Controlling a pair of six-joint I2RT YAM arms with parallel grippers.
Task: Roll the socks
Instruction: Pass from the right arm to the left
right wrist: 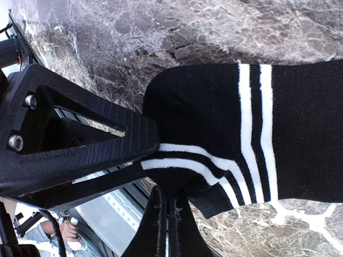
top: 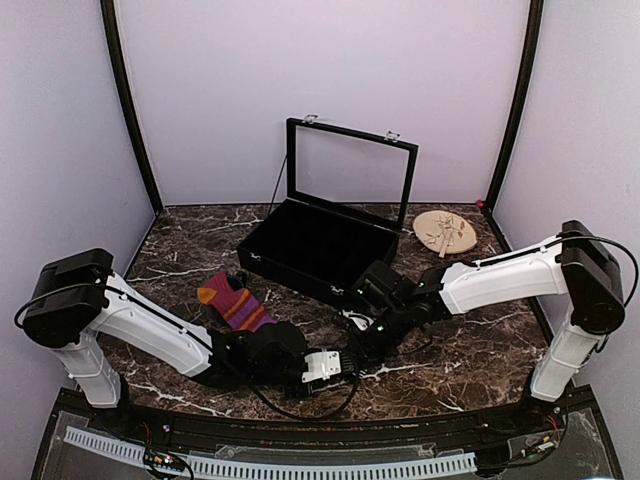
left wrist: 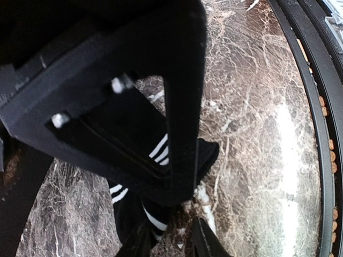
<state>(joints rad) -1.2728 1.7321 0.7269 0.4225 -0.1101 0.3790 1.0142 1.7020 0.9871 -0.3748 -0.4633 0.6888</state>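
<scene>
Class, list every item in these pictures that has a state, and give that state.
black box: standing open.
striped sock: lying flat, unrolled.
black sock: partly folded over, pinched by the right gripper.
right gripper: shut on the black sock.
left gripper: at the black sock; grip unclear.

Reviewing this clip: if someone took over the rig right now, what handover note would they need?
Left hand: open, with a finger on either side of one end of the black sock.
Right hand: shut on the black sock's folded edge.
Things: the black sock lies mostly flat on the table between the two hands. The striped sock lies apart, on the left arm's side, with neither hand on it.
Done: only a small fold at the black sock's edge; no roll yet.
Left: roll both socks.
</scene>
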